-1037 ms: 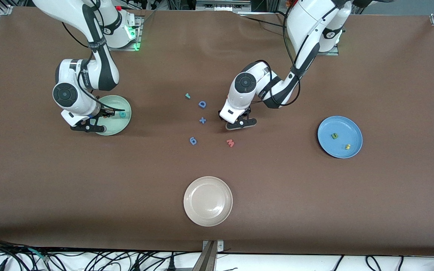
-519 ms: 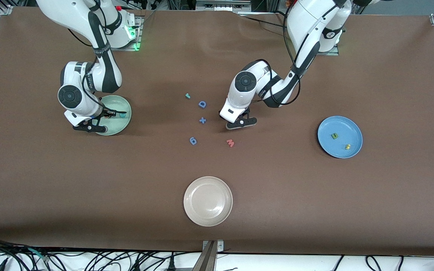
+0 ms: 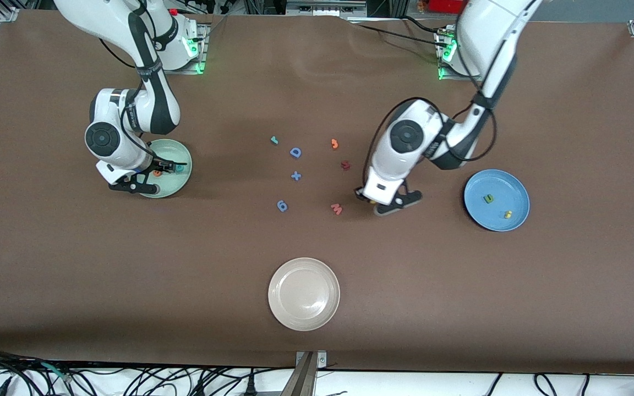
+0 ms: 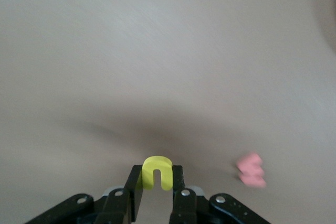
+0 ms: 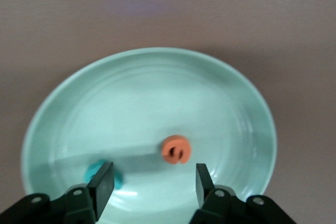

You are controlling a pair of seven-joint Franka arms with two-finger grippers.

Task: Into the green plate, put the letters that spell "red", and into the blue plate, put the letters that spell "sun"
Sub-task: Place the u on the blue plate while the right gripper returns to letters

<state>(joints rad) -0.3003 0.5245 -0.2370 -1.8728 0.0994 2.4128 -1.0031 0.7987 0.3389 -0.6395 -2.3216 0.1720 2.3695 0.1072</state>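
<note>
Left gripper (image 3: 384,204), centre-right of front frame, clenched on small yellow foam "u" (image 4: 156,172); round medium-blue plate (image 3: 496,220) lies toward frame right of it. Right gripper (image 5: 152,182) unclenched over pale mint-green plate (image 5: 231,93), orange round "e" (image 5: 175,150) lying released inside.

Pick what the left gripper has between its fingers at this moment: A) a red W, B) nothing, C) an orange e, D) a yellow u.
D: the left wrist view shows the left gripper shut on the yellow u, up over bare table, while the red W lies loose on the table nearby.
</note>
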